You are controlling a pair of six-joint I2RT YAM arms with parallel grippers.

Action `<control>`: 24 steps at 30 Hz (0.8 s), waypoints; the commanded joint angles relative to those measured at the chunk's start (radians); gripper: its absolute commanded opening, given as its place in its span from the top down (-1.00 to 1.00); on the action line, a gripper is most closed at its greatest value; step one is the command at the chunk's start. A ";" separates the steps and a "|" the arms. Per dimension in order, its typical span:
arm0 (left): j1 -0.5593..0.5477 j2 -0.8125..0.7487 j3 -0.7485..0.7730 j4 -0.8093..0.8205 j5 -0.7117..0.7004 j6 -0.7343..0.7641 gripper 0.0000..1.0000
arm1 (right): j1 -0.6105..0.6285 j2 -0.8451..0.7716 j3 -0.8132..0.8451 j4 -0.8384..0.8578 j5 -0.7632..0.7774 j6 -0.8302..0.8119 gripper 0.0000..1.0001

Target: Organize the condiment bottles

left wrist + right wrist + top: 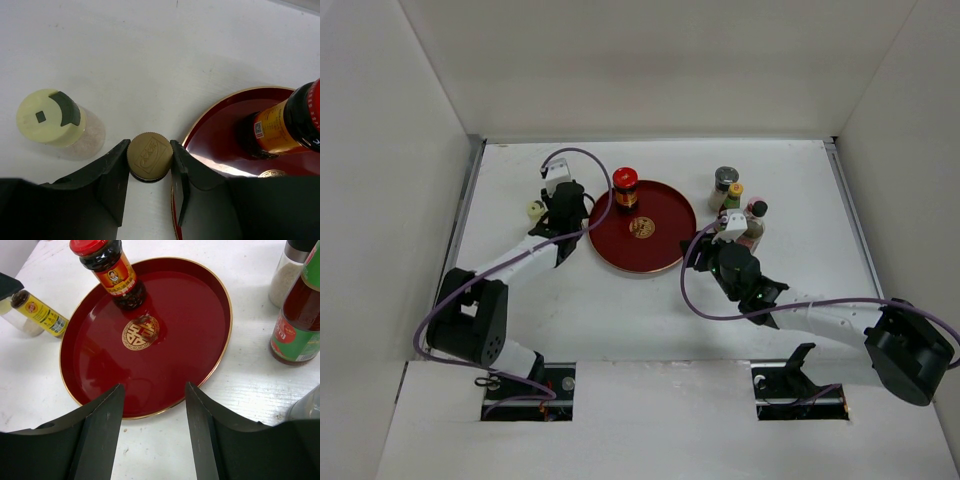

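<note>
The left gripper (pixel 150 146) is squeezed tight on a small gold-capped bottle (pixel 149 161). One finger presses each side of the cap. This bottle is on the white tabletop (pixel 620 300), just beside the left rim of the round red tray (pixel 200 340). It is outside the tray, not in it.

On the other side of that bottle is a cream-lid jar (pixel 50 120) with a dark flap on top. It sits close by, but it does not touch the gripper.

A red-capped jar (pixel 112 275) stands up straight inside the tray, near the far rim (it has dark sauce in it and an orange label). It is the only jar in the tray.

The right gripper (pixel 154 387) is spread apart and holds nothing. It hangs over the right rim of the tray.

More bottles stand in a bunch on the tabletop to the right of the tray. There is a grey-capped jar (pixel 725 180), a black-capped bottle (pixel 757 209) and a yellow-capped, green-label bottle (pixel 295 330) of red sauce. They stand very close together.
</note>
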 commanded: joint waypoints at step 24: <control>-0.217 0.141 0.259 0.120 -0.039 0.061 0.55 | 0.009 -0.039 0.018 0.049 -0.003 0.002 -0.25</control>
